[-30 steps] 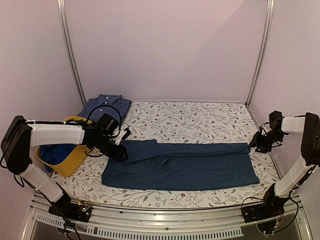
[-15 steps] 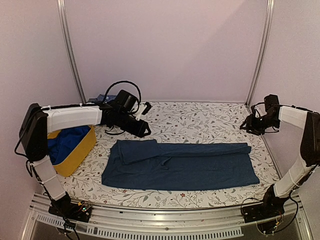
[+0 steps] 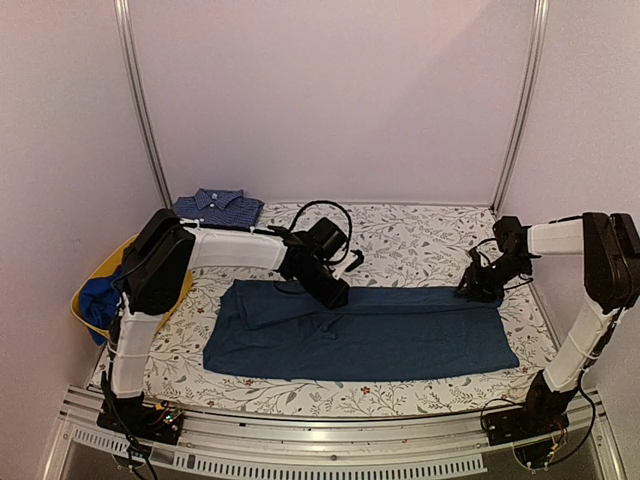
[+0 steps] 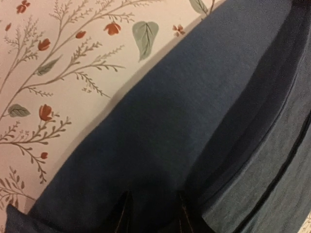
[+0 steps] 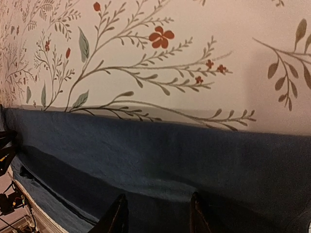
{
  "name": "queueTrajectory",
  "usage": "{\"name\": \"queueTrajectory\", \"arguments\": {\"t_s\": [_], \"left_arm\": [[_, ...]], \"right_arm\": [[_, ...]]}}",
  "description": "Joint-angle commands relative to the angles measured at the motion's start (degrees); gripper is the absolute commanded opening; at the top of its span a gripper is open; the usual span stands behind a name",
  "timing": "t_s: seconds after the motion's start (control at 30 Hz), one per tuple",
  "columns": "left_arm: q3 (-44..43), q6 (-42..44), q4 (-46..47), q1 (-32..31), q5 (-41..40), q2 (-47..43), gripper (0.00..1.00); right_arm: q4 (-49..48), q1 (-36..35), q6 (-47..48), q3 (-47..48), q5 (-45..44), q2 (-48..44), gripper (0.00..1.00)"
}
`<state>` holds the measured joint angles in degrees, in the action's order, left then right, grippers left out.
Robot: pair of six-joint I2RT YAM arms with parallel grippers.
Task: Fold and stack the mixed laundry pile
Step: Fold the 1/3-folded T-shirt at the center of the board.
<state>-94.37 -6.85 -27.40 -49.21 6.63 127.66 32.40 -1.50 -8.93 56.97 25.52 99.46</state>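
The top external camera sits above and behind the arm bases, faces the back wall, and is far enough to take in the whole surface. The left wrist camera looks down past the left end effector, very near the far edge of the dark navy-teal piece. The right wrist camera, equally near, looks past the right end effector at the same edge further right. All three views share this edge.

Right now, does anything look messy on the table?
Yes. The dark navy piece lies flat, but its left end is folded over crookedly. A bright blue piece sits bunched in the yellow tub, not folded yet.
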Motion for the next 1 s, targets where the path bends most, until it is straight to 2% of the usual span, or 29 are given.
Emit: {"name": "queueTrajectory", "arguments": {"t_s": [0.0, 0.27, 0.37, 0.47, 0.67, 0.77, 0.97], "left_arm": [[4.41, 3.18, -2.55, -3.12, -1.61, -3.76, 0.3], [13.9, 1.33, -0.35, -3.21, -2.59, -17.03, 0.4], [17.53, -2.63, 0.38, 0.12, -0.78, -23.42, 0.42], [23.05, -8.24, 1.29, 6.3, 0.77, -29.94, 0.44], [35.5, -16.3, 5.46, 22.18, 7.97, -38.84, 0.44], [38.23, -18.04, 6.41, 25.89, 10.73, -39.58, 0.44], [42.27, -19.34, 10.2, 28.03, 13.95, -38.68, 0.42]], "right_arm": [[3.45, -0.16, 0.33, -3.2, -1.69, -1.31, 0.41], [5.99, 0.21, -1.53, -5.95, -1.85, -4.61, 0.42], [4.91, 0.2, -1.37, -2.87, 0.44, -5.83, 0.41], [2.03, -0.55, -2.41, 1.88, 6.61, -7.71, 0.41], [-0.4, -9.87, -5.29, 14.48, 11.64, -2.22, 0.41], [-2.09, -15.7, -6.72, 19.81, 13.2, 2.35, 0.41], [-6.64, -26.76, -11.16, 30.76, 16.47, 12.64, 0.41]]}}
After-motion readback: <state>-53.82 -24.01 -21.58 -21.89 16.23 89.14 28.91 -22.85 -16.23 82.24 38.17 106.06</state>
